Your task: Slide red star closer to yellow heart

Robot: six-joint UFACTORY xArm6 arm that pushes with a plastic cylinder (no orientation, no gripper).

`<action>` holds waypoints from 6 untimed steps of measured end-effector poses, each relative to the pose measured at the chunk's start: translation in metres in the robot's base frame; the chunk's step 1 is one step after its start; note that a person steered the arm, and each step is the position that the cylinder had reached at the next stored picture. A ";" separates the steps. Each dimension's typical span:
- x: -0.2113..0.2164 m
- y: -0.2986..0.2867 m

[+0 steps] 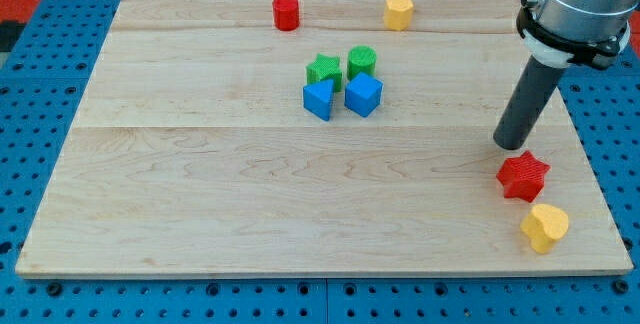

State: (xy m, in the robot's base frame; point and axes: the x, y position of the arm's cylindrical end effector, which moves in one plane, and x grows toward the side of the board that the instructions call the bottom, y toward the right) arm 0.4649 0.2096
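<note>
The small red star-shaped block (523,175) lies on the light wooden worktop (200,194), near its right edge. My tip (514,146), the end of the straight dark rod, stands just above the star in the view, close to it; there are no jaws and it holds nothing. The yellow heart-shaped block (544,227) is just below the star, slightly right, a small gap between them.
</note>
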 end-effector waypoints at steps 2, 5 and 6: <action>0.020 0.029; 0.052 0.012; 0.053 0.012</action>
